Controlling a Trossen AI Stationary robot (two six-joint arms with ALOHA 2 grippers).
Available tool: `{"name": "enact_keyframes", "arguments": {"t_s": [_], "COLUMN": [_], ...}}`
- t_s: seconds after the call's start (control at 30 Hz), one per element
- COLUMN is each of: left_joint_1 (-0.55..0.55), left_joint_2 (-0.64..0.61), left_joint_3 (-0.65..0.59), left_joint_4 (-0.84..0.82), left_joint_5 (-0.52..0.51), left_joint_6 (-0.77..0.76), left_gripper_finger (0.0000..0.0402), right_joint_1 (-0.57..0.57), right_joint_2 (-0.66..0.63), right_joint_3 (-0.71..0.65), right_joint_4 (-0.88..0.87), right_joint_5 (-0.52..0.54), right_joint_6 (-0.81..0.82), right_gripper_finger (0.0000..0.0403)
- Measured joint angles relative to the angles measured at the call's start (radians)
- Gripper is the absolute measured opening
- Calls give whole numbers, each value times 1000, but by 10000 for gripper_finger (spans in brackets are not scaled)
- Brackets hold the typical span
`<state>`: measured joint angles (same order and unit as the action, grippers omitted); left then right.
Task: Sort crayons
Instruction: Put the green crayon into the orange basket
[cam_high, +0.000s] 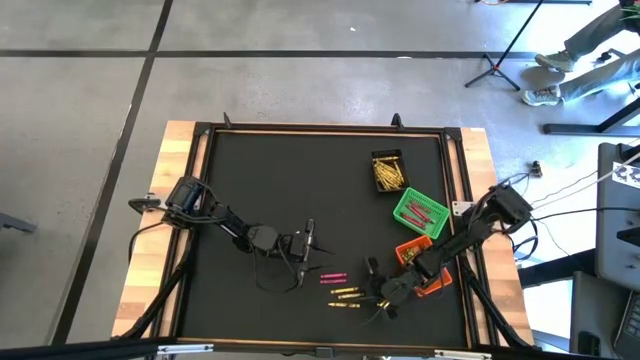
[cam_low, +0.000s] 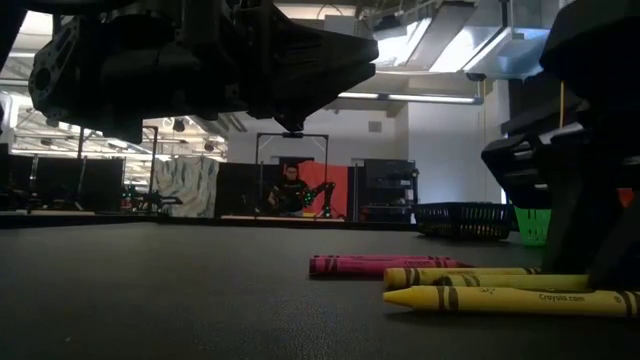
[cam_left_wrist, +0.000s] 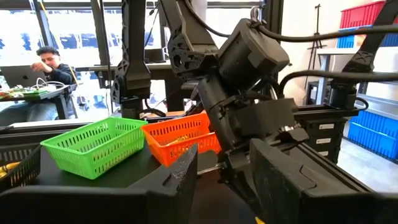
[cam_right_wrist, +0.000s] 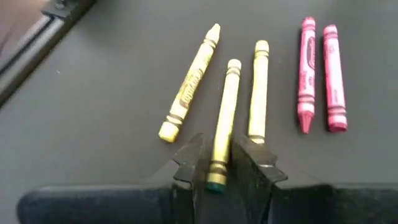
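Three yellow crayons (cam_right_wrist: 189, 81) and two pink crayons (cam_right_wrist: 320, 74) lie flat on the black mat, side by side, near the table's front edge (cam_high: 340, 290). My right gripper (cam_right_wrist: 221, 171) is down at the mat, shut on the middle yellow crayon (cam_right_wrist: 225, 106). My left gripper (cam_high: 305, 243) stands open, level and a little above the mat, left of the crayons, with nothing between its fingers (cam_left_wrist: 183, 177). My right gripper pinches the middle yellow crayon at its pointed end (cam_right_wrist: 217, 163) between its two fingers. The fingers slant down from the table's right side, in line with the crayon's length. The crayon lies on the mat, its blunt end pointing away from the gripper.
A black bin (cam_high: 388, 170) with yellow crayons, a green bin (cam_high: 420, 212) with reddish crayons and an orange bin (cam_high: 428, 268), partly under my right arm, stand along the mat's right side. A person sits at a desk (cam_left_wrist: 46, 62) beyond the table.
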<state>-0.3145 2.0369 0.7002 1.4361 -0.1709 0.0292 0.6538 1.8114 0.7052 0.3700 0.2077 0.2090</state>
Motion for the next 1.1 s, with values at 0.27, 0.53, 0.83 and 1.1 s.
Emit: {"name": "enact_keyframes", "arguments": {"t_s": [0.27,0.53,0.83,1.1], "left_joint_1": [0,0,0,-1], "left_joint_2": [0,0,0,0], "left_joint_3": [0,5,5,5], "left_joint_4": [0,-1,-4,-12], "left_joint_5": [0,1,0,0], "left_joint_6": [0,0,0,0], "left_gripper_finger": [131,131,131,131], "right_joint_1": [0,1,1,18], "right_joint_2": [5,1,-104,-339], "right_joint_3": [3,5,-3,0], "right_joint_4": [-28,-70,-142,-383], "right_joint_5": [11,26,9,3], "right_joint_6": [1,3,14,88], "right_gripper_finger": [73,10,21,22]}}
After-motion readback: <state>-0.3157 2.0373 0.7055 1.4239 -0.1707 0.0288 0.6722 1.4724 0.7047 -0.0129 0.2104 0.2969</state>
